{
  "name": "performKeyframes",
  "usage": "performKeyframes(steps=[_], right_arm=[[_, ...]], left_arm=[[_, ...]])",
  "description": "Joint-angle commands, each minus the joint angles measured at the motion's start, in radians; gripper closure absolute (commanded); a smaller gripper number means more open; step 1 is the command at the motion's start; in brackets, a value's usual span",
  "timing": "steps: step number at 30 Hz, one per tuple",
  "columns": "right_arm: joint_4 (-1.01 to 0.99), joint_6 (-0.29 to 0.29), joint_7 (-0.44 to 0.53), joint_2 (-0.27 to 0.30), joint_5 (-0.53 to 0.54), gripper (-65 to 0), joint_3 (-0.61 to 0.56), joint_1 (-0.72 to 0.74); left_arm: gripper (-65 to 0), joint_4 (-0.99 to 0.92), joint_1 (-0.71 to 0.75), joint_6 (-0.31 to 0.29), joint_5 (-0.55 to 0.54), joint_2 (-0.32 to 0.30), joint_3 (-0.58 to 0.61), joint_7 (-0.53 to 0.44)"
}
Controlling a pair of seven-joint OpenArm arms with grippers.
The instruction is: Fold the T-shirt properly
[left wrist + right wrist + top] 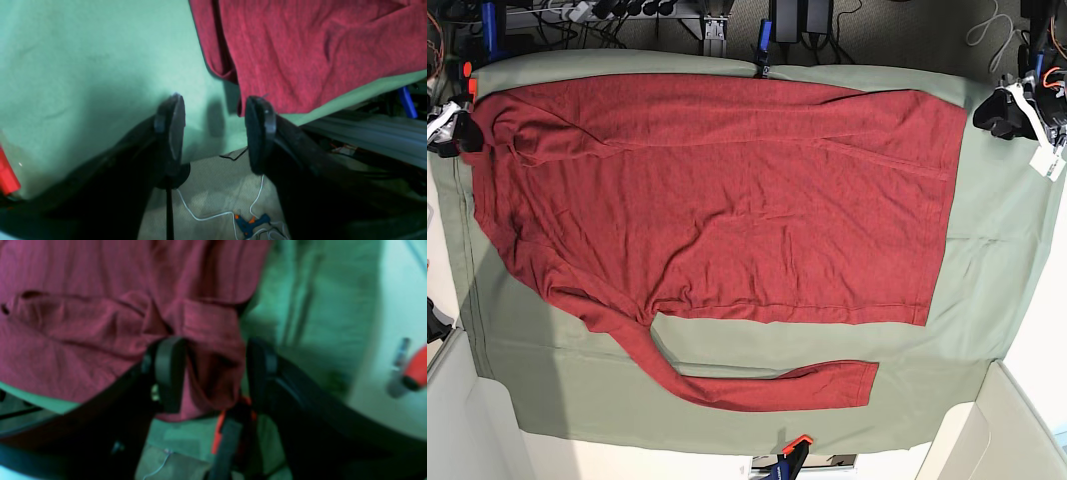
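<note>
The T-shirt [727,210] lies spread over most of the sage-green table cloth [987,280], filling the upper and middle part of the base view, with its top edge running along the far side of the table. One long sleeve is folded in across the body near the top of that view, a sign that the first fold is likely already made, while the other sleeve [757,385] trails out low in the frame onto bare cloth and has yet to be dealt with. The left gripper [213,128] sits at the upper right corner of the base view; in its wrist view the jaws stand spread with nothing between them, and the shirt's corner [257,100] hangs just beyond the pads, apparently let go so the edge can settle flat. The right gripper [213,373] is at the upper left corner of the base view; its jaws are also apart, with a bunched fold of red fabric [213,360] lying loosely between them rather than pinched. I judge both corners are being laid down square along the table's far edge.
</note>
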Motion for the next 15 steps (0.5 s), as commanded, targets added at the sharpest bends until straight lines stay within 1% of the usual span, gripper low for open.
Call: performKeyframes(steps=[1,5,8,10,12,15], right_arm=[[0.013,-0.004,0.022,0.027,0.027,-30.4,0.025,0.011],[0.014,-0.003,0.033,0.028,0.036,-30.4,0.064,0.042],[0.014,-0.004,0.048,0.026,0.034,-30.4,0.063,0.110],[0.013,-0.004,0.055,0.022,0.033,-30.4,0.063,0.172],[0.010,-0.013,0.062,0.016,0.006,-30.4,0.057,0.247],[-0.025,-0.038,0.084,0.016,-0.068,-30.4,0.006,0.373]], left_arm=[[-32.2,0.009,-0.013,0.002,-0.024,-0.029,-0.013,-0.018],[-32.2,0.009,-0.061,0.002,-0.045,-0.034,-0.013,-0.018],[-32.2,0.010,-0.104,0.002,-0.074,-0.040,-0.013,-0.018],[-32.2,0.014,-0.126,0.002,-0.073,-0.043,-0.013,-0.018],[-32.2,0.016,-0.141,0.002,-0.074,-0.045,-0.013,-0.018],[-32.2,0.016,-0.157,0.002,-0.074,-0.045,-0.013,-0.018]])
